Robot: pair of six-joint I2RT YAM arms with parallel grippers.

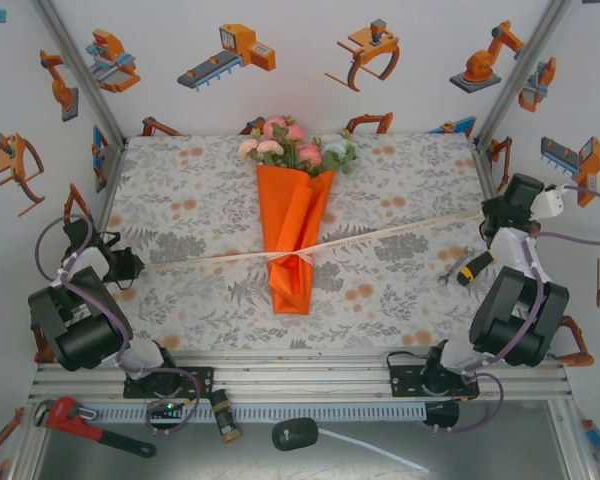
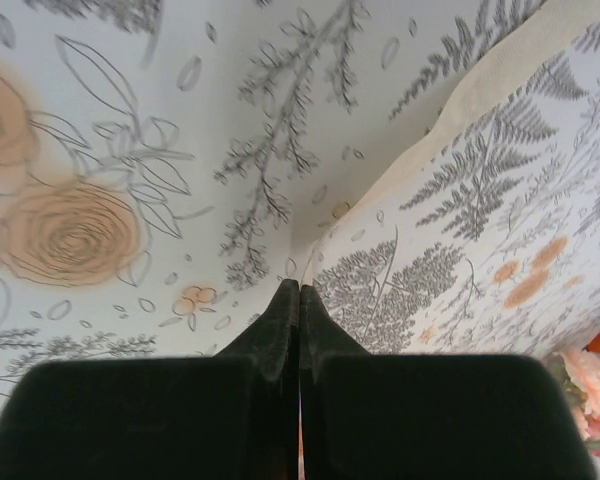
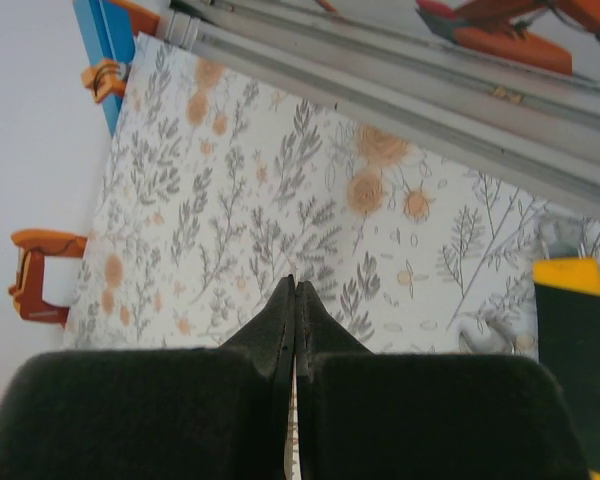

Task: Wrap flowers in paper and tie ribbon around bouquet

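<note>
While both arms sit wide to either side, the bouquet, a cone of plain bright orange paper, lies flat at the middle of the floral-print table, with its narrow tip toward the arm bases. Pink, cream and pale mint artificial flowers with green leaves spill from its wide far end.

Overhead view: a long, sheer cream-white ribbon runs in one nearly straight line across the bouquet's lower third. It bunches where it crosses the paper; whether that is a knot or a plain crossing cannot be told. The left pincer sits well left of the bouquet at one ribbon end, and the right pincer sits well right of it at the other. A yellow-and-black-handled tool lies right of the bouquet, on the near side of the ribbon.

Left wrist view, closer detail: the black pads are pressed together, clamped on the ribbon. The ribbon leaves their tips as a broad cream band, with a scrap of pink bloom beyond it.

Right wrist view: the pads are likewise pressed together, with a pale sliver pinched in the seam, which reads as ribbon. The tool's handle lies just beside the fingers.
</note>
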